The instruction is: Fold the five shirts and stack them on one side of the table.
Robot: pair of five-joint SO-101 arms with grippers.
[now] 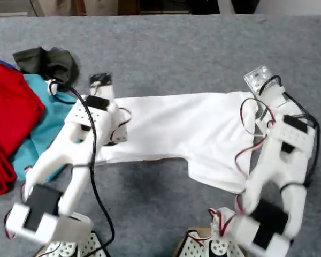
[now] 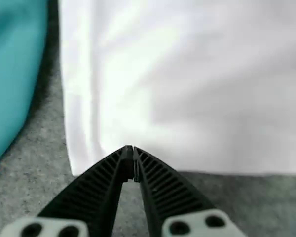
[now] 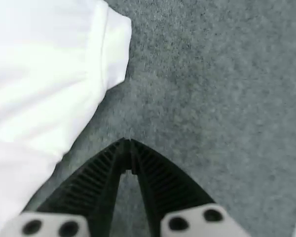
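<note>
The left gripper [image 2: 129, 151] has its fingers pressed tip to tip over the edge of the white shirt [image 1: 187, 128]; I cannot tell whether any cloth is caught between them. The right gripper [image 3: 127, 144] is likewise closed, with nothing held, above the grey table [image 1: 176, 53] just beside a sleeve of that shirt. The white shirt lies spread between the 2 arms. At the left side, 4 more shirts are bunched together: red [image 1: 8, 118], teal [image 1: 48, 126], dark and blue.
</note>
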